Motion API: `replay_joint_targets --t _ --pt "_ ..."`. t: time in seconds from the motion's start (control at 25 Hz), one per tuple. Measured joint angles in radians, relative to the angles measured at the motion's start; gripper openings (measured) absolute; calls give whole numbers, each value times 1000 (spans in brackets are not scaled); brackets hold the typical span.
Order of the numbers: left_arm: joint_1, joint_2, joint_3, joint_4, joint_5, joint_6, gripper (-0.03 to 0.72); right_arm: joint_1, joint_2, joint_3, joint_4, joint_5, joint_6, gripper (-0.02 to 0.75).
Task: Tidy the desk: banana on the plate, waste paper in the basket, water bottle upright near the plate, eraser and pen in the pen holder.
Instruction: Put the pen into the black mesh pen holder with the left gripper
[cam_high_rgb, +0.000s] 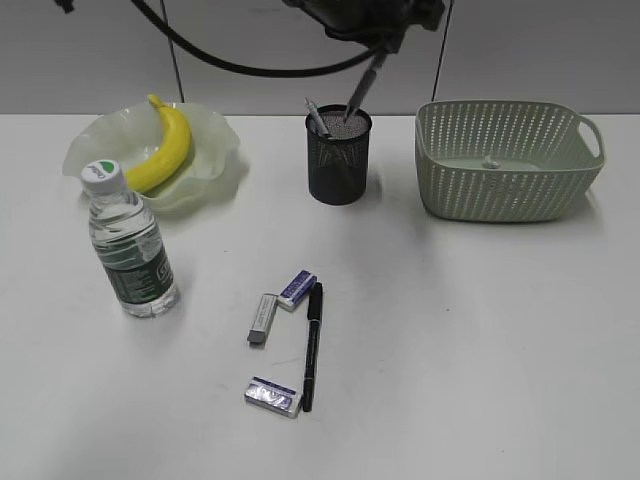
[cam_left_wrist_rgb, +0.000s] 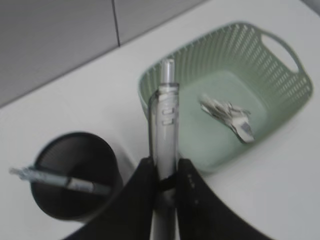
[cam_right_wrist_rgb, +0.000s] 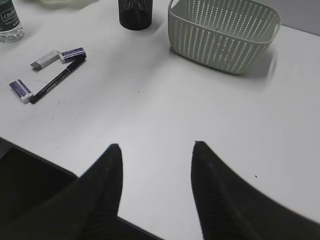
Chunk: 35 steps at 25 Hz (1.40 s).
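Observation:
My left gripper (cam_left_wrist_rgb: 165, 162) is shut on a clear grey pen (cam_left_wrist_rgb: 166, 115) and holds it above the black mesh pen holder (cam_high_rgb: 338, 156); the pen's lower end (cam_high_rgb: 362, 88) points into the holder's mouth. Another pen (cam_high_rgb: 317, 117) stands inside the holder (cam_left_wrist_rgb: 75, 175). The banana (cam_high_rgb: 168, 145) lies in the wavy green plate (cam_high_rgb: 215, 150). The water bottle (cam_high_rgb: 128, 243) stands upright in front of the plate. The waste paper (cam_left_wrist_rgb: 227, 115) lies in the basket (cam_high_rgb: 510, 160). Three erasers (cam_high_rgb: 297, 288) (cam_high_rgb: 262, 320) (cam_high_rgb: 272, 397) and a black pen (cam_high_rgb: 312, 345) lie on the desk (cam_high_rgb: 480, 340). My right gripper (cam_right_wrist_rgb: 155, 150) is open and empty.
The basket (cam_right_wrist_rgb: 222, 32) stands at the back right, close to the pen holder (cam_right_wrist_rgb: 135, 14). The erasers (cam_right_wrist_rgb: 72, 52) and black pen (cam_right_wrist_rgb: 57, 80) cluster at the desk's front middle. A grey wall panel runs behind the desk.

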<state>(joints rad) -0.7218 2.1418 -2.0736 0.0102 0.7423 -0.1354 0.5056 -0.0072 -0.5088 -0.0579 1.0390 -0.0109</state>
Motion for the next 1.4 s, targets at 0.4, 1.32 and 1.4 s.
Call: replay_joint_targets --t 0.4,1.32,1.4 --pt "159 120 0 -194 -405 -8 85 0 0 0 0 0 0 368" --pt "155 320 0 -209 -596 -8 300 0 0 0 0 0 0 368" --pt "149 318 0 -209 -591 -8 339 0 0 0 0 0 0 368"
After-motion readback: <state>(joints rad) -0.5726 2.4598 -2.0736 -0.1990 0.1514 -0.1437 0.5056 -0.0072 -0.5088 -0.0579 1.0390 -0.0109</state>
